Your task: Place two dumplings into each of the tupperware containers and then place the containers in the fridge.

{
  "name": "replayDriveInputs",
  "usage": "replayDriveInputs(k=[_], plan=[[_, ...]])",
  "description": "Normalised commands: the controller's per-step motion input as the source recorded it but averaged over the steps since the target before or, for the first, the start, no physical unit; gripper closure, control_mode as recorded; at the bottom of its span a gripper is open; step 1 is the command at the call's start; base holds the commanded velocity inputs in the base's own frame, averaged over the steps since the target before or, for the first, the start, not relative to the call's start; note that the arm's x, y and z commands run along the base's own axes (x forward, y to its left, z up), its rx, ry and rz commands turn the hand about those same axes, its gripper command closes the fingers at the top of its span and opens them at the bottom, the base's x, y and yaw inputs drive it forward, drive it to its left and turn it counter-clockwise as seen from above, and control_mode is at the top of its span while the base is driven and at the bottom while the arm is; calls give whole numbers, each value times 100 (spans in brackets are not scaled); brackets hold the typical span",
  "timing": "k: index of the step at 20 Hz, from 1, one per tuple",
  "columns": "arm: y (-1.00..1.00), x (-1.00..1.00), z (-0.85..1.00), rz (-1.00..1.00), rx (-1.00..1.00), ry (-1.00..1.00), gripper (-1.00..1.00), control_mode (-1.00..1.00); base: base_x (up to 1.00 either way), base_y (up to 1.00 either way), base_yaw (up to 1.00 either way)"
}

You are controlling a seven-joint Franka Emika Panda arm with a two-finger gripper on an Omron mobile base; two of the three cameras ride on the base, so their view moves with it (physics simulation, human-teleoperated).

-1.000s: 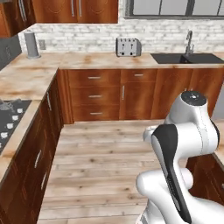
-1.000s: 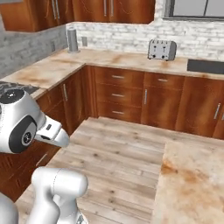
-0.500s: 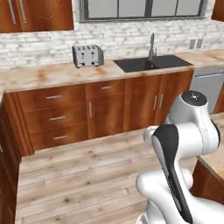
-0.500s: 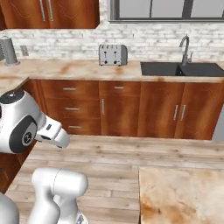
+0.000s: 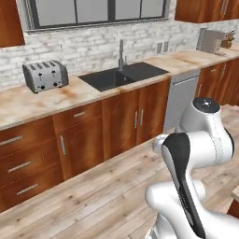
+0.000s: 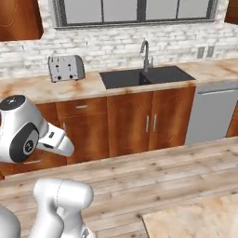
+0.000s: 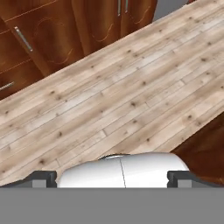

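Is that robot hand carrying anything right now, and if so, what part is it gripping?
Nothing is held. The gripper is open: its two fingertips stand wide apart, with a white part of the robot's own body showing between them.

No writing, label, brand, number or sign can be read anywhere here.
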Motion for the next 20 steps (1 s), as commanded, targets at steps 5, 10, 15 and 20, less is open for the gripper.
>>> replayDriveInputs(k=[5, 10, 15, 20], plan=[[0, 0, 0, 0, 0, 0, -100, 100, 76, 5, -68], [0, 0, 0, 0, 0, 0, -100, 100, 96, 9, -57], [0, 0, 0, 0, 0, 0, -100, 100, 100, 9, -39], [0, 0, 0, 0, 0, 0, -100, 100, 100, 0, -44]])
